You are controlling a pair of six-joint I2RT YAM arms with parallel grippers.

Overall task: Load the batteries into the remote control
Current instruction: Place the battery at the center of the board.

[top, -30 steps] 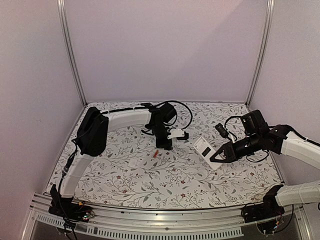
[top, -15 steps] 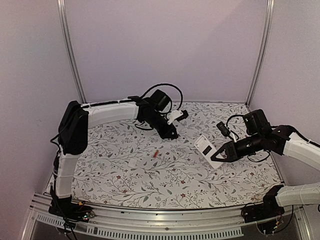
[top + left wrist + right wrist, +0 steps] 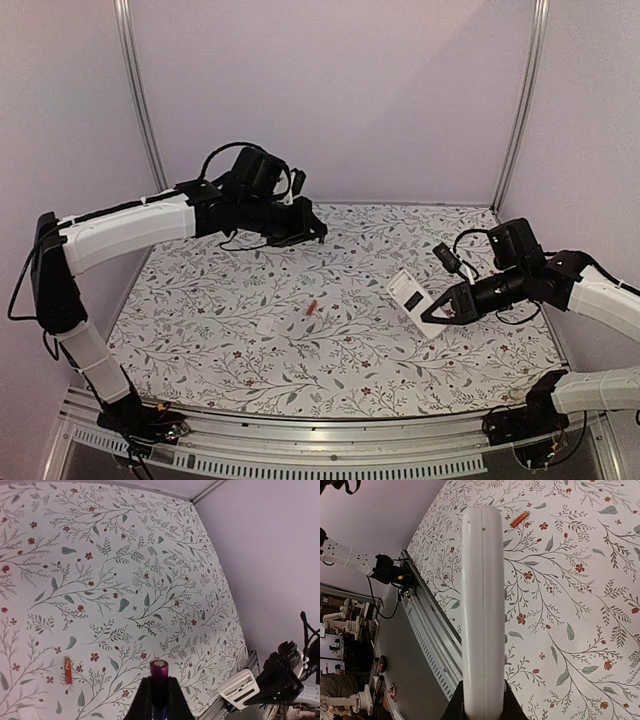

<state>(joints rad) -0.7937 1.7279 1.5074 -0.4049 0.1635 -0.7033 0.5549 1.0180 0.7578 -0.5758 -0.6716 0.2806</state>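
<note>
**Top view:** shows the left gripper high above the far middle part of the floral table, well apart from everything lying on it. **Left wrist view:** confirms a pinch on the dark battery; sets the slim cylinder in line with the two fingers, its purplish end protruding past their tips.

**Top view:** shows the right gripper well above the right side of the table, clamped on the near lower end of the remote control; presents the remote tilted, white back uppermost, with the dark rectangular recess facing up and toward the table's middle; shows the far end clear of the table. **Right wrist view:** gives the same remote edge-on as a slim white bar rising from between the fingers, jaws pressed against its two broad faces.

**Top view:** locates the reddish-orange battery flat on the table near the centre, left of the remote and well apart from both grippers; places a small flat white plastic piece near that battery, on its nearer-left side, not touching it.
</note>
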